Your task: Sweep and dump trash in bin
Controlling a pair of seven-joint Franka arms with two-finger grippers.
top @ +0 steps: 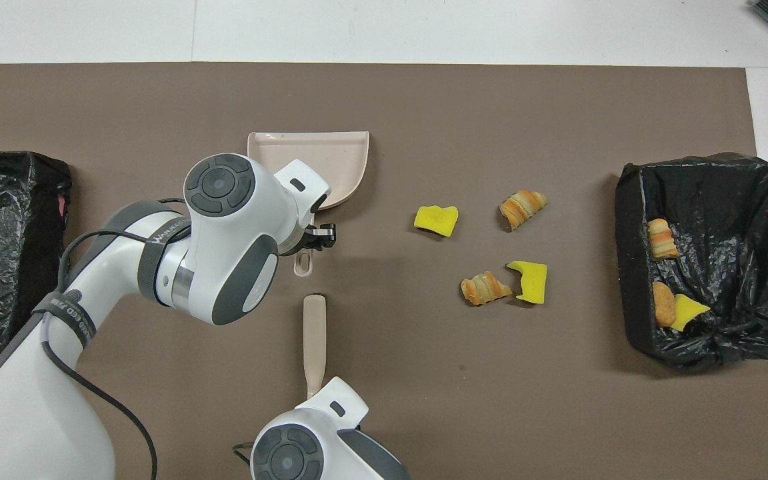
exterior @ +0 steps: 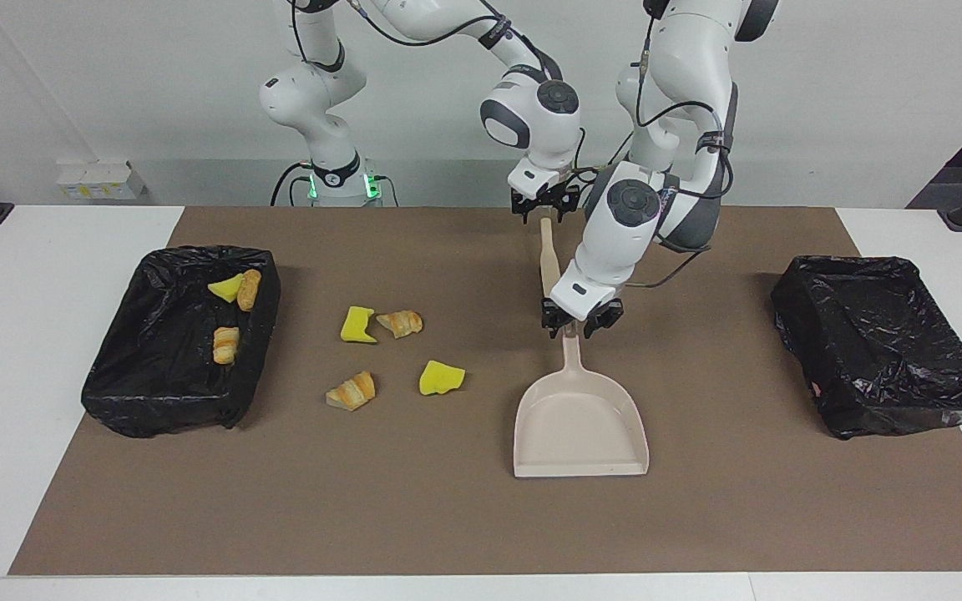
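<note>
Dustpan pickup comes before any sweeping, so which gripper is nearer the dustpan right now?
Left. The left gripper is at the dustpan handle's end nearest the robots. The right gripper is over the sweeper's end nearest the robots, clear of the dustpan.
</note>
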